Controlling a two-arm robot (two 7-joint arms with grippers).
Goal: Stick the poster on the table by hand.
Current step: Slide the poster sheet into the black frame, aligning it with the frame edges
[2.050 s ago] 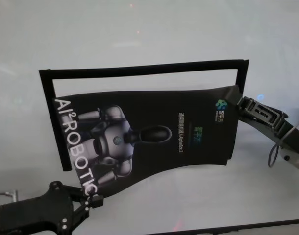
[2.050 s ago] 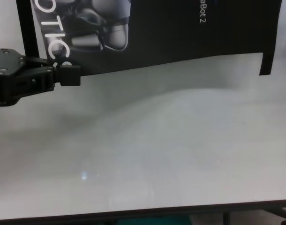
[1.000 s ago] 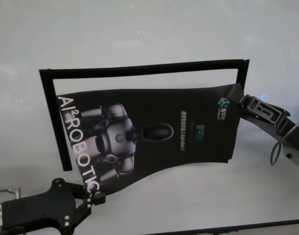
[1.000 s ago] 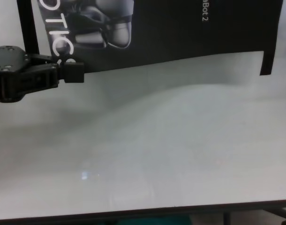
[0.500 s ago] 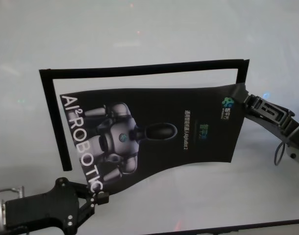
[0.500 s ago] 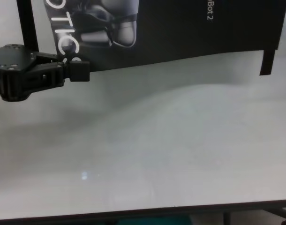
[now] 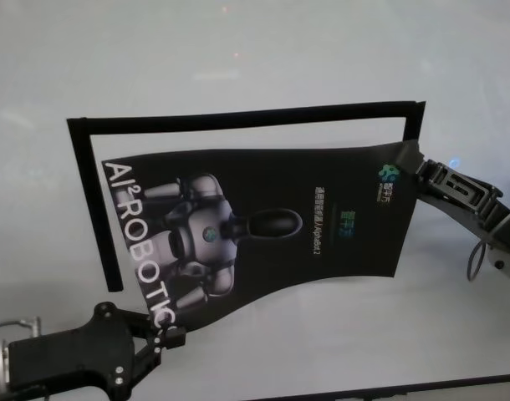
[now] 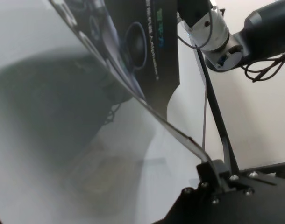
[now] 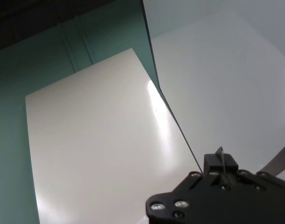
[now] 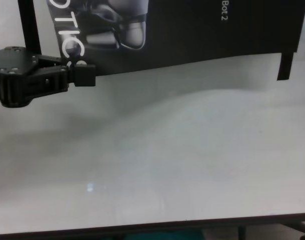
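— Head view: where was the poster (image 7: 263,225)?
— Held above the white counter (image 7: 238,50), bowed, inside a black tape outline (image 7: 238,119). The left gripper (image 7: 163,338) had its fingers clamped on the near corner by the white lettering; the right gripper (image 7: 410,163) pinched the far corner.
— Anything unclear?
— The chest view cut off the poster's upper part. The right wrist view showed mostly a broad pale surface, face-on.

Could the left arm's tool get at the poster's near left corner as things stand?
Probably yes: the left tool already sits at the poster's near left corner, apparently pinching its edge, with only bare table around it. The right tool holds the opposite corner.
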